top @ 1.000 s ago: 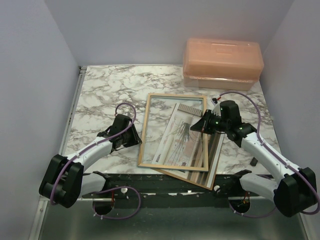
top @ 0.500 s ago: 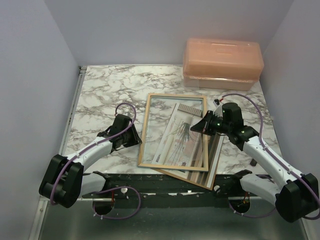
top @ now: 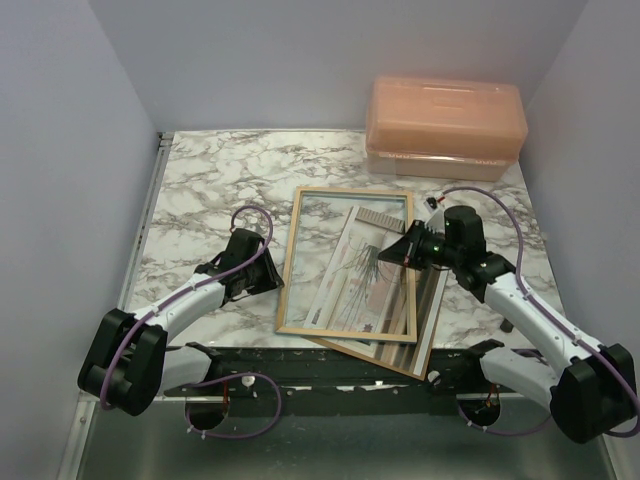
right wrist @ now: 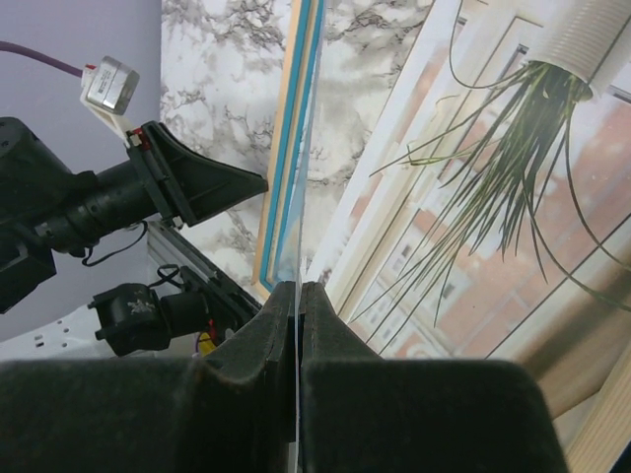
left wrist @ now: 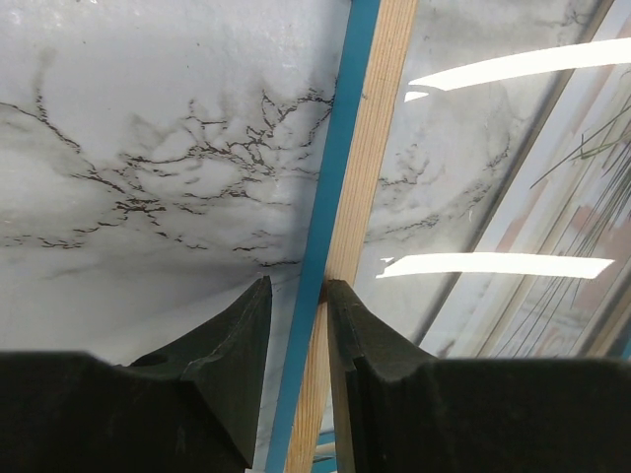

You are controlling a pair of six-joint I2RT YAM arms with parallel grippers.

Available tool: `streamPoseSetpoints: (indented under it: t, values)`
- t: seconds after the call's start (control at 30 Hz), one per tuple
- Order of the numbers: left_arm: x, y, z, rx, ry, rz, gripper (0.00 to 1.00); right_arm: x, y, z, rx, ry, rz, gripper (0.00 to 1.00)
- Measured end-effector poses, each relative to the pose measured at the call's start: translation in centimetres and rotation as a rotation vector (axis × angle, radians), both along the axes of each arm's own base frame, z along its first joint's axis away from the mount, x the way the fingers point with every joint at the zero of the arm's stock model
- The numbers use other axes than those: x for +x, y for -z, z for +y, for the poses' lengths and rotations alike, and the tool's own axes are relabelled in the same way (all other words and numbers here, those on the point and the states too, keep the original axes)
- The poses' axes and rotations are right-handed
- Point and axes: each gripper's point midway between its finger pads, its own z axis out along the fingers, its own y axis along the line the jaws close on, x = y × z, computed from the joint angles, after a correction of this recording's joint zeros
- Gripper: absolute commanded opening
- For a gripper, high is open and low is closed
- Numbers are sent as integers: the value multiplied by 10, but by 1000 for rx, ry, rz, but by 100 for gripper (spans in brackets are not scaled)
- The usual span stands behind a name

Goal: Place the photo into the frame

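From above, on the marbled grey-and-white tabletop point(top: 210, 190), a thin rectangular picture frame point(top: 355, 190) lies in the middle with its pale wood back up. The photo point(top: 355, 285), a large print of a spiky potted plant, lies askew beneath it and shows through the opening. The photo's striped, white-edged side point(top: 428, 315) pokes out at the near right. A peach plastic box point(top: 445, 125) stands at the far right. The left pincer point(top: 272, 275) meets the frame's left rail and the right pincer point(top: 400, 250) is raised near its right rail.

At the left wrist, the left pincer point(left wrist: 296, 291) grasps the frame point(left wrist: 370, 128), one finger on each side of the blue-and-wood rail. The photo point(left wrist: 582, 246) shows at the right.

At the right wrist, the right pincer point(right wrist: 298, 291) is clenched, a thin clear sheet point(right wrist: 308, 148) running edge-on into the seam between its fingers. The photo point(right wrist: 513, 197) lies to the right, and the frame's point(right wrist: 291, 118) left rail and the left pincer point(right wrist: 258, 180) lie beyond.
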Motion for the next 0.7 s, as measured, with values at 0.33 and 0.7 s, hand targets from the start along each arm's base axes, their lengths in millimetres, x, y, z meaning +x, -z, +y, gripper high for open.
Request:
streamPoseSetpoints:
  t: [0.33,0.7]
  values:
    - [1,0,0,5,-2,-3,28,8,-10,12,64,-33,-13,0]
    - [2,-1,0,8,-3,-5,27,11,-20,14,106,-13,-10,0]
